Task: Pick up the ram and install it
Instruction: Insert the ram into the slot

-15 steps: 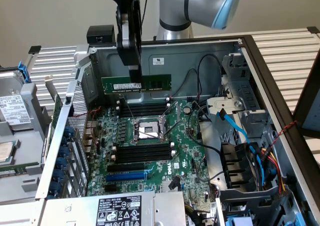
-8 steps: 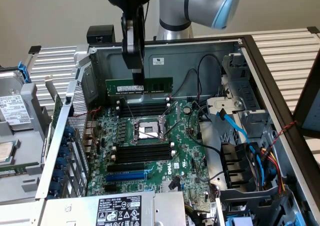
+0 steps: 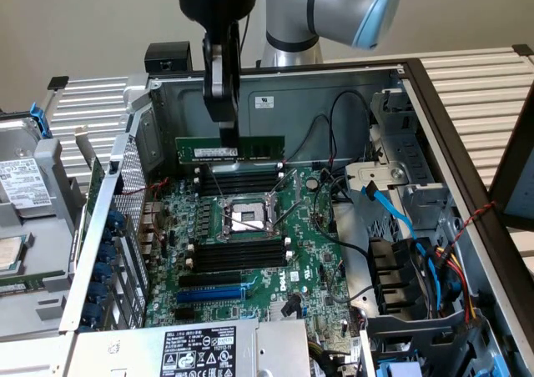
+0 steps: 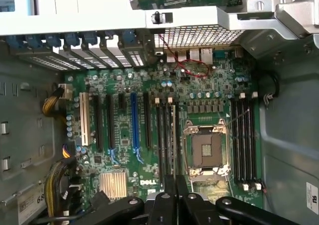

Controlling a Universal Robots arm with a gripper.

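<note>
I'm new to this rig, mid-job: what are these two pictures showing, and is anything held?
The grey-and-blue jointed machine is a robot arm ending in a black two-fingered gripper. The exterior view looks from outside into an open metal computer case; the wrist view looks down from the arm itself past its fingers. Inside lies a green motherboard with a silver processor socket and long black slots. The gripper is shut on the ram, a long, thin green circuit-board stick, held above the slots.
</note>
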